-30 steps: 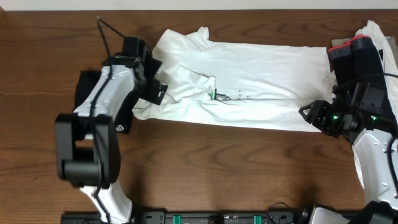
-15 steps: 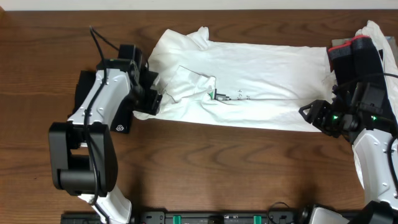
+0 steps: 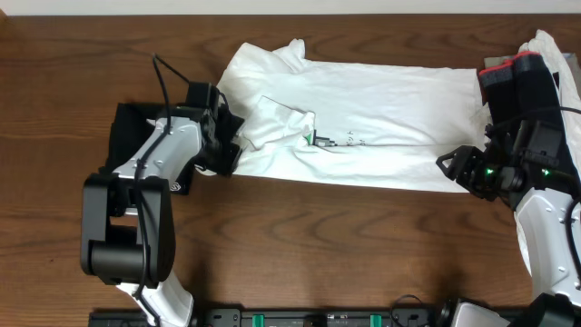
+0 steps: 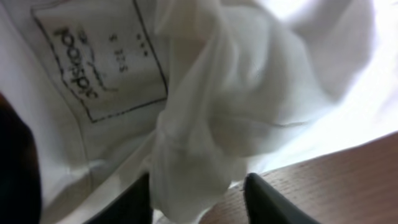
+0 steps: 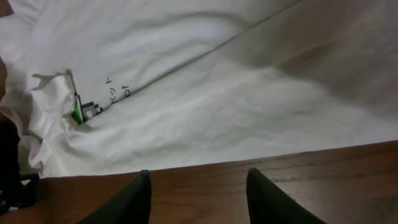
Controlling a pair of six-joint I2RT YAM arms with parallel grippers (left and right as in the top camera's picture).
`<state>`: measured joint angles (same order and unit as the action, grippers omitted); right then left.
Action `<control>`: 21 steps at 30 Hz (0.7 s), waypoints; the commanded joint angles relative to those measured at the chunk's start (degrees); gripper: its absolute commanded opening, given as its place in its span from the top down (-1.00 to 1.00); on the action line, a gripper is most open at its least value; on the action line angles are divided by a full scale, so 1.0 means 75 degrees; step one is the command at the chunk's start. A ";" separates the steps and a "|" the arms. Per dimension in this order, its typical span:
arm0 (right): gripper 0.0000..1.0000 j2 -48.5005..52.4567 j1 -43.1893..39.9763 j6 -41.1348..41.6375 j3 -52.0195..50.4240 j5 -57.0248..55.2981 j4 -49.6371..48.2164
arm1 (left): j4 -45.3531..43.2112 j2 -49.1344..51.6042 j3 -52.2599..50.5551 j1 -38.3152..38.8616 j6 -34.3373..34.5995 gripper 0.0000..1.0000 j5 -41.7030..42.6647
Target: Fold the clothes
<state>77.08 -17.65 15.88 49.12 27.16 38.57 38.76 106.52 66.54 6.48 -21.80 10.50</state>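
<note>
Straddled T-shirt [image 3: 381, 100] bunch with half-open left gripper [image 4: 198, 180], held right gripper [image 5: 198, 173] open and empty; risked thin pinch slipping on lift

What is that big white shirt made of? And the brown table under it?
The T-shirt looks like soft, thin cloth, maybe cotton: it is matte white and it wrinkles and bunches up. The table looks like wood, or a wood-look top: it is brown with grain lines and a slight sheen.
</note>
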 commanded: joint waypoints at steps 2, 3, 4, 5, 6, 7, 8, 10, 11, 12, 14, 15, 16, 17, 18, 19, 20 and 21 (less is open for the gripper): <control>0.04 -0.0061 0.0055 -0.0099 0.0093 0.0000 0.0003 | -0.0152 0.0087 -0.0108 -0.0012 -0.0286 0.47 -0.0662; 0.04 -0.0061 0.0055 -0.0099 0.0093 0.0000 0.0003 | -0.0210 0.0087 -0.0108 -0.0012 -0.0283 0.51 -0.0775; 0.04 -0.0061 0.0055 -0.0099 0.0093 0.0000 0.0003 | -0.0262 0.0085 -0.0105 -0.0012 -0.0286 0.53 -0.0813; 0.03 -0.0061 0.0055 -0.0099 0.0093 0.0000 0.0003 | -0.0306 0.0085 -0.0105 -0.0012 -0.0283 0.55 -0.0813; 0.06 -0.0061 0.0055 -0.0099 0.0093 0.0000 0.0003 | -0.0356 0.0085 -0.0105 -0.0012 -0.0283 0.56 -0.0813; 0.03 -0.0061 0.0055 -0.0099 0.0093 0.0000 0.0003 | -0.0391 0.0085 -0.0105 -0.0012 -0.0283 0.59 -0.0813; 0.04 -0.0061 0.0055 -0.0099 0.0093 0.0000 0.0003 | -0.0431 0.0085 -0.0105 -0.0012 -0.0283 0.61 -0.0813; 0.03 -0.0061 0.0055 -0.0099 0.0093 0.0000 0.0003 | -0.0530 0.0085 -0.0090 -0.0012 -0.0283 0.62 -0.0839; 0.03 -0.0061 0.0055 -0.0102 0.0093 -0.0003 0.0003 | -0.0615 0.0085 -0.0090 -0.0012 -0.0280 0.63 -0.0898; 0.03 -0.0061 0.0055 -0.0102 0.0093 -0.0012 0.0006 | -0.0711 0.0085 -0.0090 -0.0012 -0.0283 0.63 -0.0970; 0.03 -0.0061 0.0058 -0.0102 0.0093 -0.0023 0.0035 | -0.0944 0.0085 -0.0090 -0.0012 -0.0256 0.78 -0.1116; 0.04 -0.0061 0.0058 -0.0105 0.0093 -0.0023 0.0079 | -0.1078 0.0085 -0.0090 -0.0012 -0.0254 0.81 -0.1139; 0.04 -0.0061 0.0058 -0.0152 0.0093 -0.0026 0.0143 | -0.1177 0.0085 -0.0090 -0.0012 -0.0256 0.82 -0.1139; 0.05 -0.0061 0.0064 -0.0248 0.0093 -0.0038 0.0195 | -0.1271 0.0085 -0.0090 -0.0012 -0.0256 0.86 -0.1148; 0.05 -0.0061 0.0064 -0.0358 0.0093 -0.0134 0.0283 | -0.1338 0.0085 -0.0090 -0.0012 -0.0254 0.88 -0.1148; 0.05 -0.0061 0.0064 -0.0385 0.0093 -0.0332 0.0385 | -0.1384 0.0085 -0.0090 -0.0012 -0.0254 0.88 -0.1148; 0.05 -0.0061 0.0064 -0.0385 0.0093 -0.0557 0.0487 | -0.1393 0.0085 -0.0090 -0.0012 -0.0254 0.88 -0.1148; 0.05 -0.0061 0.0064 -0.0385 0.0090 -0.0880 0.0621 | -0.1413 0.0085 -0.0090 -0.0012 -0.0256 0.88 -0.1148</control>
<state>77.08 -17.65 14.68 49.12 25.50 42.02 28.47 106.52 65.80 6.48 -23.38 3.11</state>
